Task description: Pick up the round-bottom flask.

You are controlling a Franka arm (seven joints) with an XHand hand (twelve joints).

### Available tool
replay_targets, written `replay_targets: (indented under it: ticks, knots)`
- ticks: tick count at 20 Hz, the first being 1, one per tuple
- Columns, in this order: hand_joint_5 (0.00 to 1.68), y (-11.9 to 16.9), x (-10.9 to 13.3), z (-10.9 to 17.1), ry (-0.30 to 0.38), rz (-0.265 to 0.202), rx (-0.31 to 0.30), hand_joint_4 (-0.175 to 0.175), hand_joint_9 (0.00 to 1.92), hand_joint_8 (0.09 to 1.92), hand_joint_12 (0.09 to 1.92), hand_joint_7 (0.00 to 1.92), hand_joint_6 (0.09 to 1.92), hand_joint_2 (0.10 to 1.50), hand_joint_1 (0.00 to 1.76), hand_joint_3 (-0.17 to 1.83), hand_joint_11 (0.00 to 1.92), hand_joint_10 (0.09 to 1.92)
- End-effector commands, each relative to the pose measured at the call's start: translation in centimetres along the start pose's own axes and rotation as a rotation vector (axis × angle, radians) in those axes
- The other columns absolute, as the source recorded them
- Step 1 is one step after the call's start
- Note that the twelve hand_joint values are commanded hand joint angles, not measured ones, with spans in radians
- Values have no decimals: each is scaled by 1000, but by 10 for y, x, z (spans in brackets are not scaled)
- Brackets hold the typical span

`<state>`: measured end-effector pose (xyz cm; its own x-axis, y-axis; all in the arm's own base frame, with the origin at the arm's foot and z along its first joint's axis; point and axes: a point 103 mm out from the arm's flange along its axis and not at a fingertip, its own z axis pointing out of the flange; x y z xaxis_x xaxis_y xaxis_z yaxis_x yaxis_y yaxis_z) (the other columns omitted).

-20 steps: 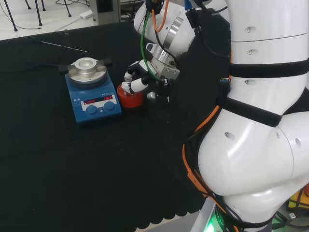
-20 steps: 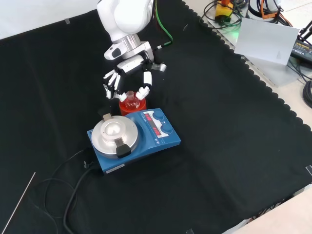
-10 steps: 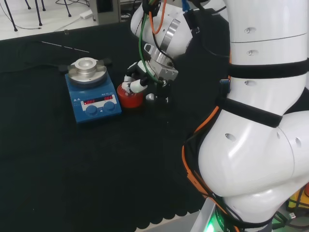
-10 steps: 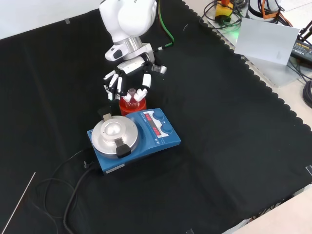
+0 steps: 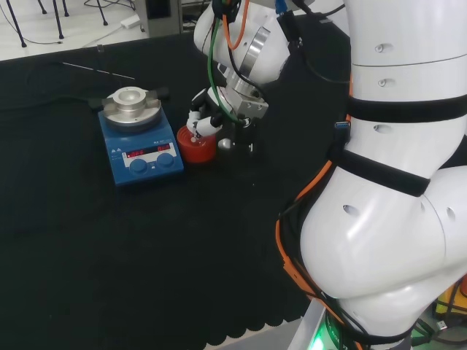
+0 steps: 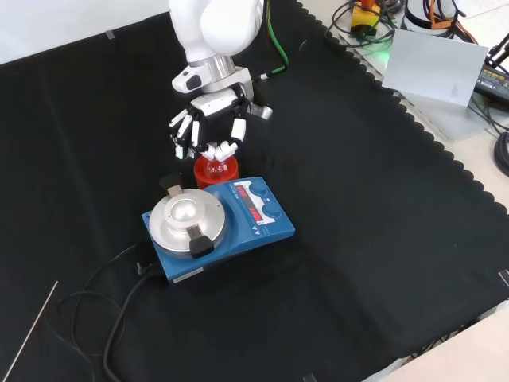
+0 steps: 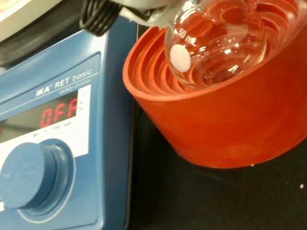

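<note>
Since a second earlier I saw the robot hand [image 6: 208,127] close in; its fingertips [image 6: 219,149] now pinched the neck of the round-bottom flask [image 7: 216,36]. The wrist view showed its clear bulb inside the red ribbed stand [image 6: 215,172], just beside the blue stirrer plate [image 6: 219,224].

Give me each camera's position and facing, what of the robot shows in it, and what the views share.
Head view: behind and above the arm's base, facing over the bench; big white arm links at right, hand over the red stand.
Front view: opposite side, looking down on the cloth; hand enters from the top.
Wrist view: at the wrist, close on the round-bottom flask in the red stand.
Shared: all three show the stand and the blue stirrer plate.
</note>
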<state>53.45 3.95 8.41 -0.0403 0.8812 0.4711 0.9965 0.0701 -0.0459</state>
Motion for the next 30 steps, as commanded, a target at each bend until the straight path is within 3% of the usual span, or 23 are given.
replay_targets:
  ticks: [1, 2, 3, 7, 12, 21, 30]
  knots:
    - [964, -1, 0, -4, 41, -10, 24, 109, 657, 562, 1332, 512, 1011, 747, 1020, 625, 193, 523]
    - [895, -2, -2, -5, 45, -10, 31, 52, 640, 564, 1334, 494, 980, 702, 993, 658, 175, 527]
    - [839, -3, -4, -5, 49, -11, 37, 17, 623, 568, 1337, 477, 961, 660, 972, 698, 160, 534]
    - [688, -8, -13, -7, 47, 1, 49, -25, 577, 573, 1344, 426, 918, 580, 920, 749, 114, 545]
    - [602, -10, -24, -9, 21, 23, 55, -29, 545, 580, 1351, 393, 891, 554, 900, 749, 83, 555]
    - [591, -11, -33, 1, -13, 31, 78, -26, 523, 585, 1355, 373, 872, 549, 954, 747, 61, 563]
    - [601, -7, -38, -2, -9, 42, 65, -23, 518, 592, 1360, 369, 866, 551, 975, 752, 57, 572]
